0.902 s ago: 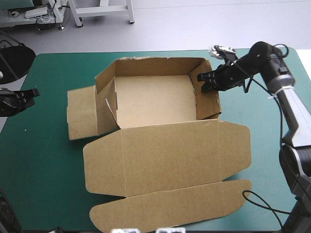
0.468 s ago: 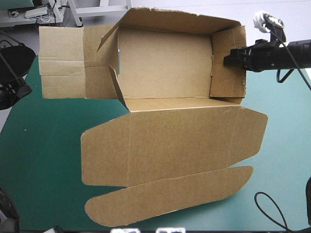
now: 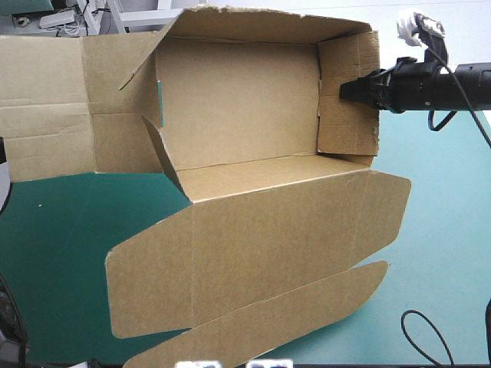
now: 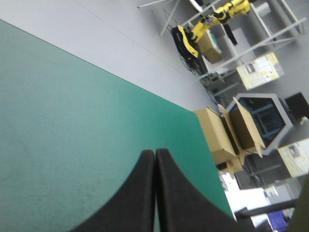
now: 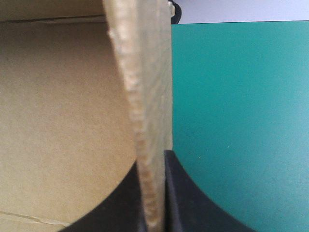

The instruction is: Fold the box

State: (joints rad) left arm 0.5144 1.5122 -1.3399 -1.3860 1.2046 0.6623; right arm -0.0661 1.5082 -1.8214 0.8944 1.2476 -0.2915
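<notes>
The brown box (image 3: 238, 100) hangs lifted over the table and tipped toward the camera as an open tray with raised walls. Its left flap (image 3: 46, 107) is spread out wide, and the lid (image 3: 253, 253) hangs down at the front. My right gripper (image 3: 354, 90) is shut on the tray's right wall. In the right wrist view the wall's board edge (image 5: 145, 96) runs between the black fingers of the right gripper (image 5: 153, 157). My left gripper (image 4: 155, 153) is shut on nothing over bare teal-green cover, and the high view hides it behind the left flap.
Bare teal-green cover (image 3: 445, 230) lies to the right of the lid. The table's edge (image 4: 145, 84) runs ahead of the left gripper, with grey floor beyond it.
The right gripper has raised the box off the table by its right wall, so it looms larger and tips toward the camera. The spread left flap now covers the left gripper in the high view.
</notes>
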